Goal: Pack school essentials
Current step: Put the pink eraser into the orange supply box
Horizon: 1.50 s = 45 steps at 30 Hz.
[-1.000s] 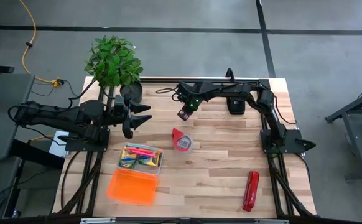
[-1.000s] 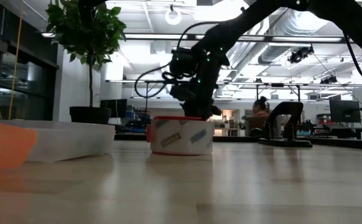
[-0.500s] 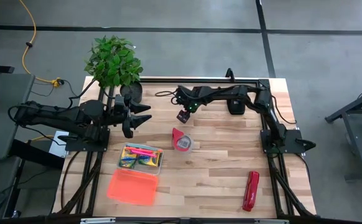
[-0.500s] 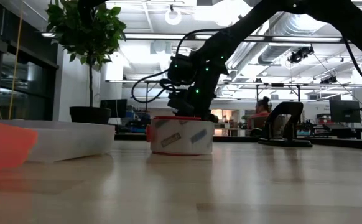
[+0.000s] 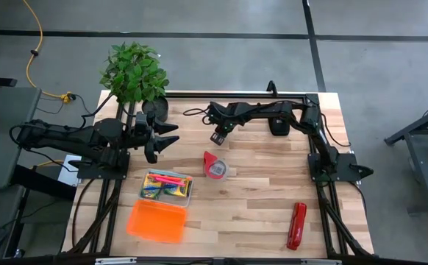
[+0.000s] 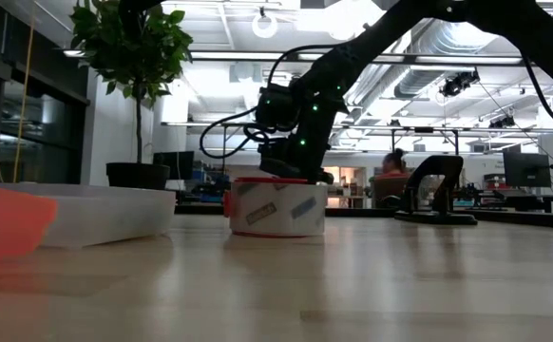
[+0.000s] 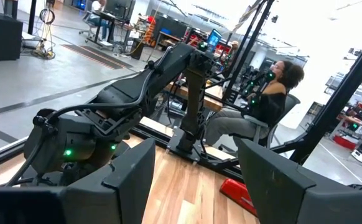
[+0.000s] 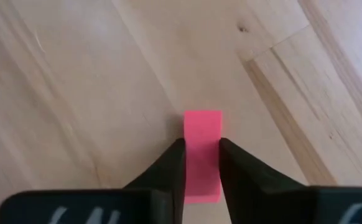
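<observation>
Packing is looking mostly done, judging by how things are lying. Nearest the front edge of the counter (image 5: 258,206), the orange lid (image 5: 155,221) is sitting off the case, so closing is still outstanding. Just behind it, the clear pencil case (image 5: 168,188) is standing open and is holding a pink-red marker (image 5: 171,179) along its far side, with yellow-green and blue pieces bunched beneath that I cannot separate by name. Farther back near the middle, the red tape roll (image 5: 215,166) is resting alone, and the red stapler (image 5: 296,225) is lying well apart toward the right front; neither is in the case. Beyond the tape roll, the right tool (image 5: 216,137) is pointing down over bare wood, its fingers (image 8: 171,165) pinching a small pink piece (image 8: 203,152), which appears to be the last item to be brought to the case. At the far left, the left tool (image 5: 164,138) is waiting with its fingers spread apart, holding nothing, beside the potted plant (image 5: 133,73).
</observation>
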Available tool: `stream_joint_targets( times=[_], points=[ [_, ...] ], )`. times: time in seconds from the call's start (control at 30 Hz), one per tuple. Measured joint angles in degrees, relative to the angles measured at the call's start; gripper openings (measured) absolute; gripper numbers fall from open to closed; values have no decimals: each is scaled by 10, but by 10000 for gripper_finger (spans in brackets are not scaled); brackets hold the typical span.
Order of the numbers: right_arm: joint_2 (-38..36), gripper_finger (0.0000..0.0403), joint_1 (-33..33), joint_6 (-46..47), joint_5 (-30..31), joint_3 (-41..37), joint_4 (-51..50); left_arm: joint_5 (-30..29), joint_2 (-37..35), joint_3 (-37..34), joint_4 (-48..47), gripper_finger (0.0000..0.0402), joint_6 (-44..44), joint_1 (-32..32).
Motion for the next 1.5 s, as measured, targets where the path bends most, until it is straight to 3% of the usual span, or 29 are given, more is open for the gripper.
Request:
stream_joint_targets(
  times=[0.13,0.47,0.6,0.8,1.17,1.33,1.5],
  points=[
    [0,62,0,-1,0,0,-1,0,0,0,0,220,0,0],
    [-8,81,0,-23,-3,-3,6,0,0,0,0,220,0,0],
    [-37,82,-1,-49,-30,-7,2,0,0,0,-1,220,0,0],
    [-127,83,11,-64,-88,-68,67,0,0,0,-1,220,0,0],
    [-423,83,103,110,-126,-393,430,5,0,0,-1,220,-1,0],
    [-510,83,166,126,-65,-434,537,40,14,0,15,220,-15,0],
    [-546,83,221,85,-5,-414,541,70,47,0,66,220,-7,0]
  ],
)
